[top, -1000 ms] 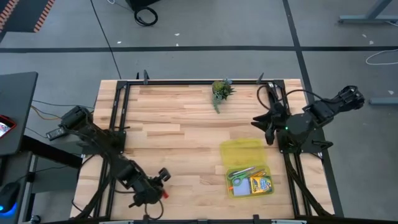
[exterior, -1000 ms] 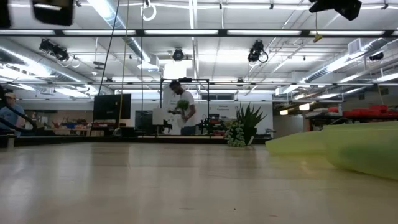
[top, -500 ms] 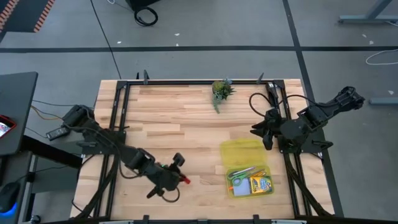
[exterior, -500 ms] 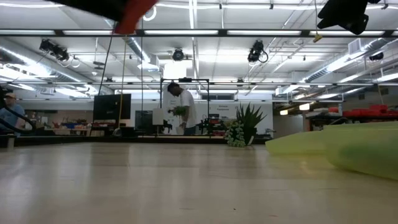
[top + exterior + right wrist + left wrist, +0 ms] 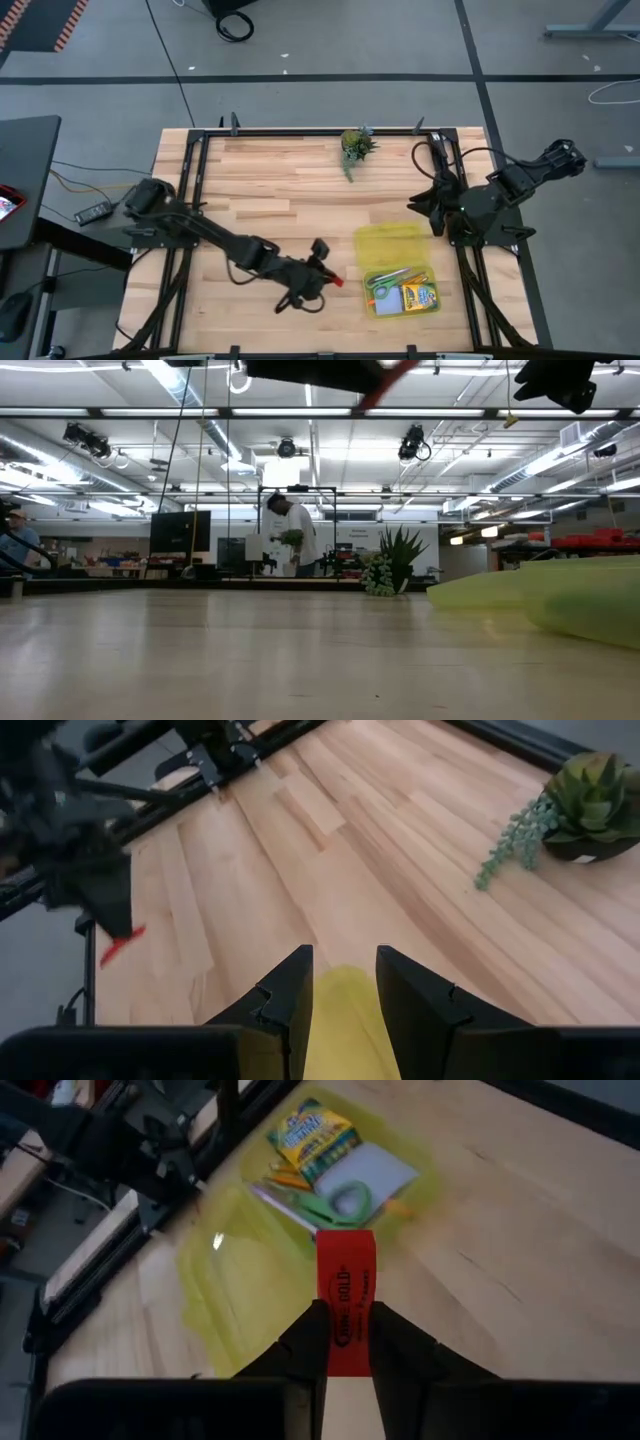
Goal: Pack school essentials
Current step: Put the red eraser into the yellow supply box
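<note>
Left hand (image 5: 322,277) holds red eraser (image 5: 335,281) near yellow case (image 5: 398,270).

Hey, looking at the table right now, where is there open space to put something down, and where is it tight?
Bare wood runs across the table between the potted plant at the far edge and the left hand, which is shut on a red eraser. It is crowded at the near right: the open yellow case holds the supplies, with the right hand waiting beside its lid.
</note>
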Robot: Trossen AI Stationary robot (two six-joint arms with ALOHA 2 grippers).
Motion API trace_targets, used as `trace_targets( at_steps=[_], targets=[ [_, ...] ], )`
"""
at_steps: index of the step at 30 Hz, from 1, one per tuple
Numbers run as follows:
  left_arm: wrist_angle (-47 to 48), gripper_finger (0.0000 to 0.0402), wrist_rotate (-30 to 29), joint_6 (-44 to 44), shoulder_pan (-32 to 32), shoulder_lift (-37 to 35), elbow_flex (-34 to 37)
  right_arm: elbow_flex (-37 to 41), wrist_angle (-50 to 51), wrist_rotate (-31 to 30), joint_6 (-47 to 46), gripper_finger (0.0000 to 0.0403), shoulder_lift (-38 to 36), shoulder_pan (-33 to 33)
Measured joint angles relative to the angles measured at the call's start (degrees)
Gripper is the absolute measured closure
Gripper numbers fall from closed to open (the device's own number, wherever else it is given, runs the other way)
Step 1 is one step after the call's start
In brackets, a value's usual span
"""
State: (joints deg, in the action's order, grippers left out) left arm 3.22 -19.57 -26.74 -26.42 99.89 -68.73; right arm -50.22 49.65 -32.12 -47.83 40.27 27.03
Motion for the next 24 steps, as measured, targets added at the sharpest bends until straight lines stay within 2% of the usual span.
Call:
trace_targets(
  at_steps=[3, 12, 24],
  targets=[
    [-0.2, 0.0336, 0.4, -2.1, 1.1, 4.3, -4.4, 0.0, 0.0, -0.9, 0.0, 0.0283, -0.8, 0.0],
    [-0.7, 0.0335, 6.3, -8.1, 4.1, 16.6, -18.2, 0.0, 0.0, -1.1, 1.3, 0.0283, -1.7, 0.0],
    [-3.1, 0.0335, 12.0, -10.6, 6.1, 32.0, -35.1, -2.1, -0.1, -1.3, 5.8, 0.0283, -1.8, 0.0]
  ],
)
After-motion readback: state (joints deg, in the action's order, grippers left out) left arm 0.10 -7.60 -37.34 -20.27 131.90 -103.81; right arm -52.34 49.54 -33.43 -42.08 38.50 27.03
